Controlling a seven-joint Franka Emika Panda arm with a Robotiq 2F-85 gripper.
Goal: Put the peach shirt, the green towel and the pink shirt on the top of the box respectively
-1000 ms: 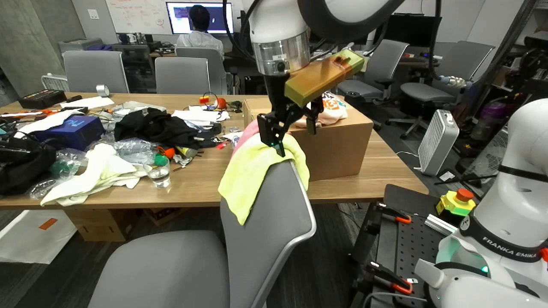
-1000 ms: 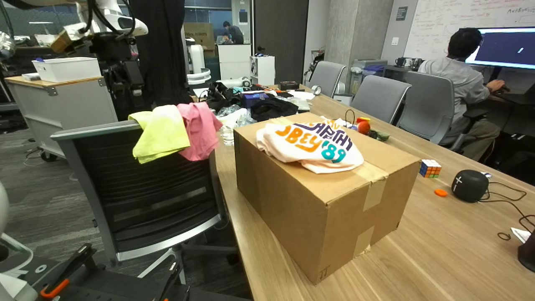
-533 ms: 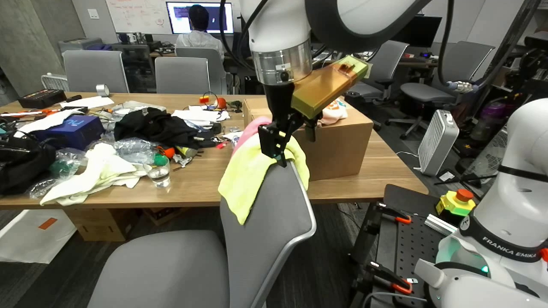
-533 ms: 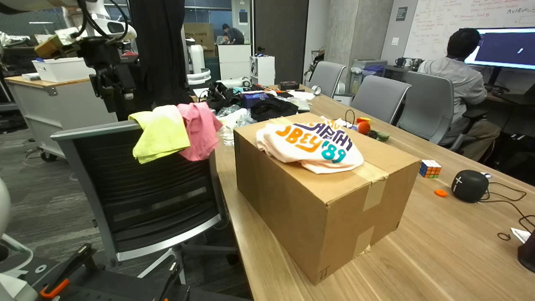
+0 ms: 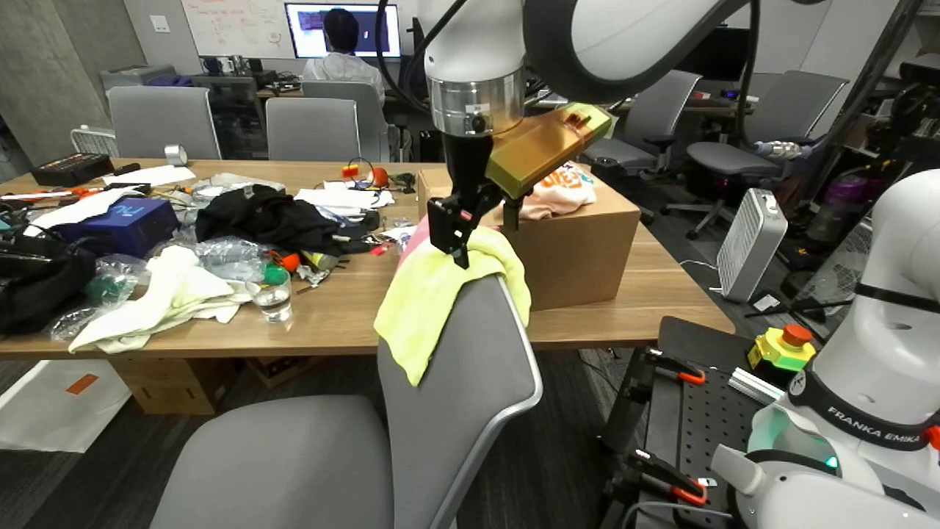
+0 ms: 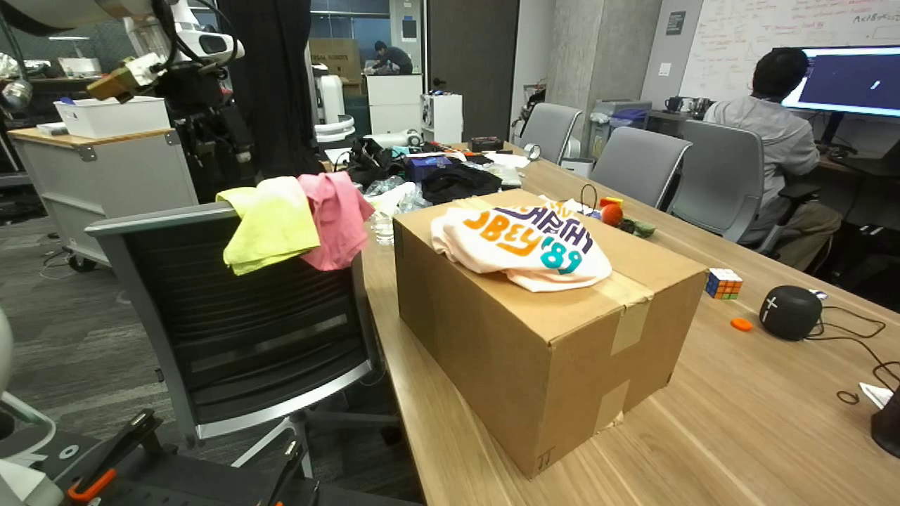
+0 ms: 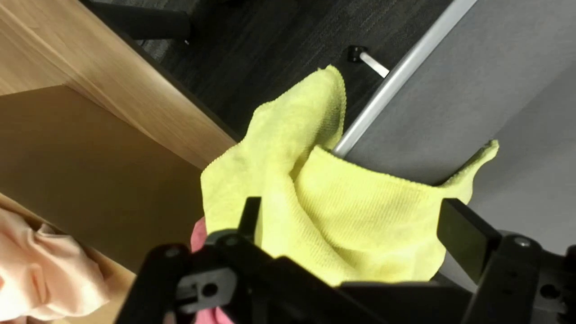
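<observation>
Your gripper (image 7: 348, 227) is right over the green towel (image 7: 279, 139), fingers (image 7: 470, 240) spread pretty wide, with lime fabric filling the gap between them in your wrist view. Honestly can't tell from these angles whether a fingertip touches the cloth. The towel itself is draped over the backrest of the gray chair (image 5: 474, 353), one pointy corner hanging down the seat side and the other end down the rear. Right beside it on that same backrest you've got the pink shirt (image 6: 334, 221), its edge against the towel; your wrist cam only catches bits of it poking out.

Just past the chair, the box (image 6: 485, 337) sits on the wooden table (image 5: 338, 316). The peach shirt (image 6: 524, 249) is the one piece already up there, lying bunched on top with its orange, purple and teal lettering facing up. In an exterior view you can also see a puzzle cube (image 6: 723, 283) just beside the box and a black speaker (image 6: 791, 311) near that. Farther along the table things get messy: a cream cloth (image 5: 169, 294) just beside a clear glass (image 5: 273, 301), then some black fabric (image 5: 268, 220) and a blue box (image 5: 121, 224).

Way back, in both exterior views, someone (image 5: 343, 66) in light gray sits at a lit monitor (image 5: 382, 33). Even farther off, a second person (image 6: 394, 60) is by a white counter (image 6: 394, 109).
</observation>
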